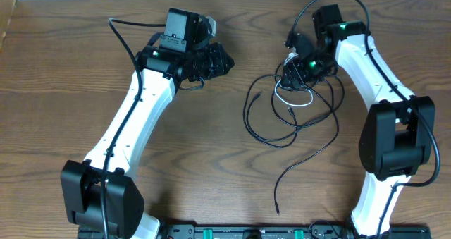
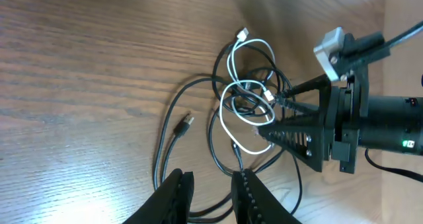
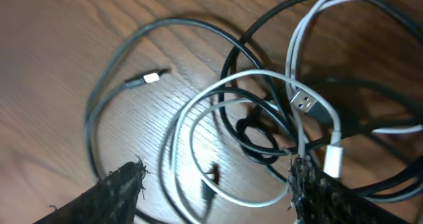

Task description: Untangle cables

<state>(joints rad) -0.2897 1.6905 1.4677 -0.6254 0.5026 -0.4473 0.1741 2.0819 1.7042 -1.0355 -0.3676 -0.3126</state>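
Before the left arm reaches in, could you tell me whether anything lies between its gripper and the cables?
Nothing visible does: only bare table separates the left gripper from the black cable. The right gripper sits beyond, among the white cable loops.

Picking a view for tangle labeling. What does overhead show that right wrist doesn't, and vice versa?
Overhead only: the left gripper, off to the side of the pile, and the black cable with its long tail trailing toward the arm bases.
Right wrist only: close detail of the white cable, its USB plug, and a small tight black loop beside it.
Both: white loops crossing black ones, the right gripper open at the tangle, and a small plug end lying free beside the pile.
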